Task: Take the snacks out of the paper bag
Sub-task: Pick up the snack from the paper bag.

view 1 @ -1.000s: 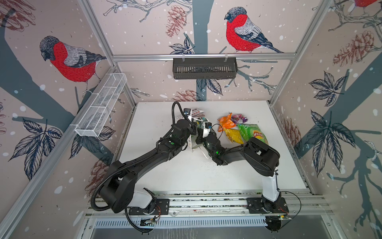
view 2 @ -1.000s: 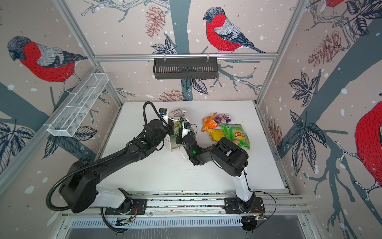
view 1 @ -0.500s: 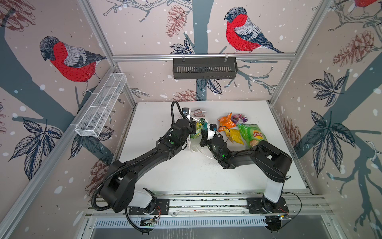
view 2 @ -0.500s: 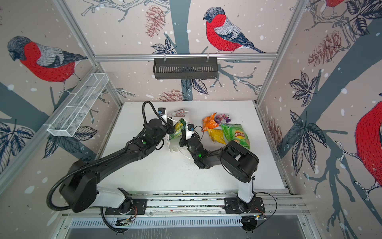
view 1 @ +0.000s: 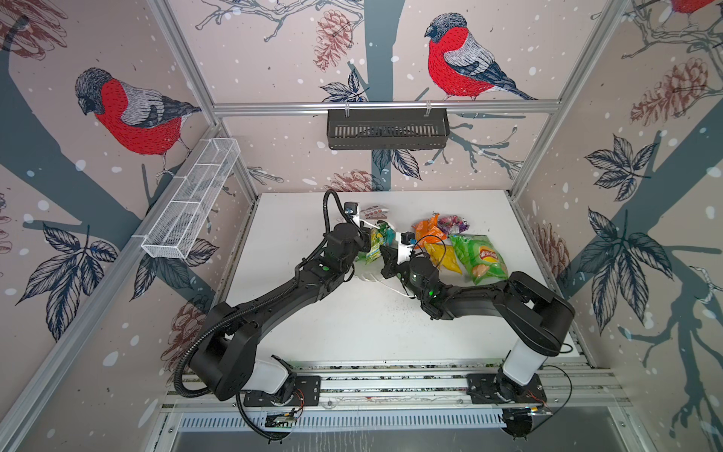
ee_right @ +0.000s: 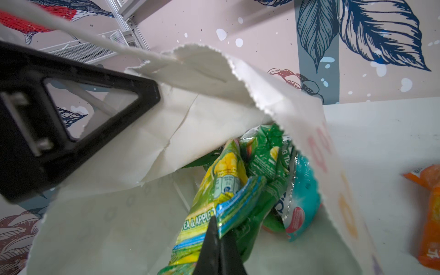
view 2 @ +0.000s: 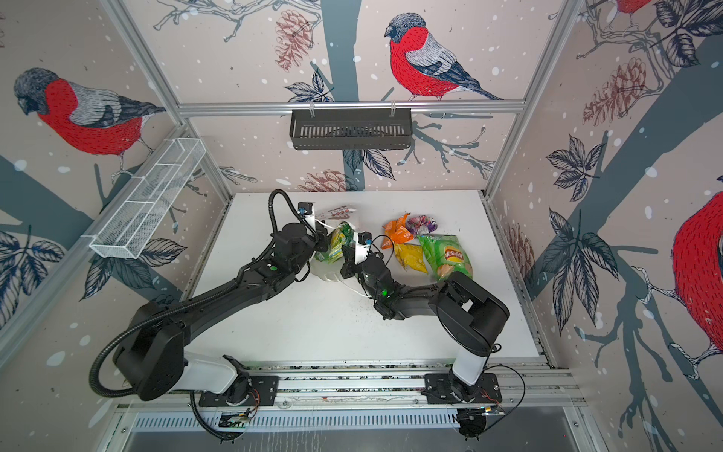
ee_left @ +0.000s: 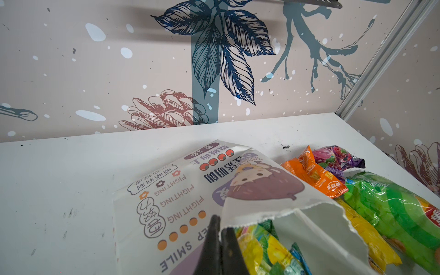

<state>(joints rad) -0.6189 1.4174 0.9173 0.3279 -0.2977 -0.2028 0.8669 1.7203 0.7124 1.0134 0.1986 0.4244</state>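
Right gripper (ee_right: 217,228) clamped on the sealed edge of a crinkly green-and-yellow foil packet (ee_right: 221,181) at the mouth of the white printed paper bag (ee_right: 190,114), which lies on its side toward the back of the white table (view 1: 352,325). Fingers pressed together, the left gripper (ee_left: 220,226) pinches the bag's upper rim and holds it raised. A teal foil packet (ee_right: 302,190) and a small green packet (ee_right: 266,152) sit inside the mouth. Beside the bag lie an orange packet (view 1: 428,231), a purple packet (view 1: 452,225), a yellow packet (view 1: 442,256) and a large green chip bag (view 1: 479,258).
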